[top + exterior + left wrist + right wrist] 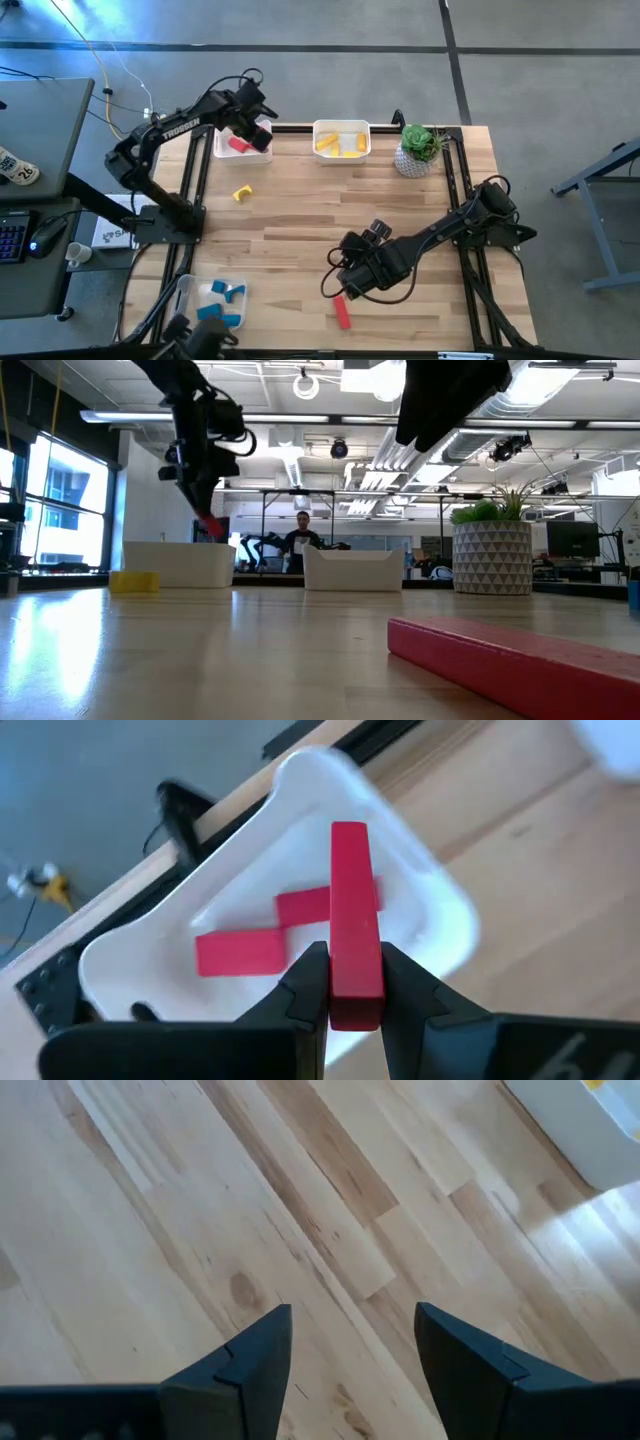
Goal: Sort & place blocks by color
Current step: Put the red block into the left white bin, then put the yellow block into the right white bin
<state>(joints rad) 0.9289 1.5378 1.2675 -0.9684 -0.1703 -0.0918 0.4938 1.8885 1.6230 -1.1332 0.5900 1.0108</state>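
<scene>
My left gripper hangs over the far-left white bin and is shut on a red bar block; it also shows in the low view. Two red blocks lie in that bin. My right gripper is open and empty above bare table, near the front middle. A red bar lies on the table just in front of it. A yellow block lies on the table at the left. Yellow blocks fill the middle far bin, blue blocks the near-left bin. My left gripper pinches the red bar's two long sides between its two fingers, near one end. The fingers point down and the bar runs along them, its other end sticking out below the tips. The bar is lifted clear, above the bin.
A small green potted plant stands at the far right of the table. Black rails run along the table's sides. A desk with a keyboard and mouse stands left of the table. A person stands in the room behind.
</scene>
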